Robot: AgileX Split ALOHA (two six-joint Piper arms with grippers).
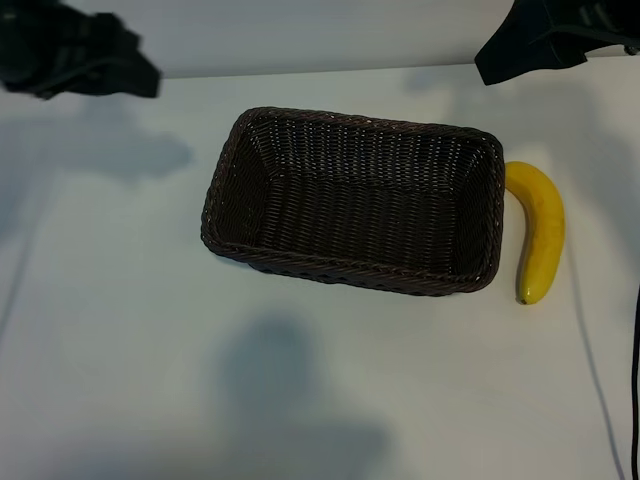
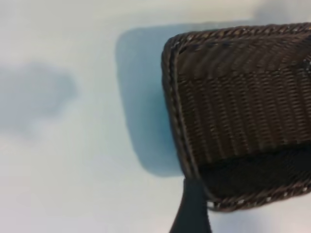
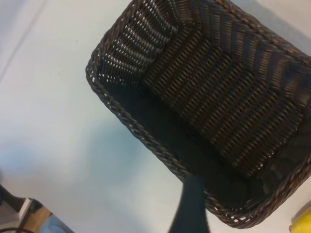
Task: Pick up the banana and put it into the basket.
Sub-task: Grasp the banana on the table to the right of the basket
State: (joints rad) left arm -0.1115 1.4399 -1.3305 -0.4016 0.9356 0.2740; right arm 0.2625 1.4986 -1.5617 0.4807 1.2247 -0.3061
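Exterior view: one basket (image 1: 352,200) mid-worktop (image 1: 120,330), empty; one banana (image 1: 538,230) just beside its right end, flat and untouched, so the pickup is not yet done. Two arms high at the far corners.
Left wrist view: left tool (image 2: 190,211) off the basket's end, only one dark finger in shot; fingers spread, holding nothing.
Right wrist view: right tool (image 3: 192,206) above the basket's near rim, spread, empty; yellow sliver at the frame corner, likely the banana. Probably the closer arm for the grab.
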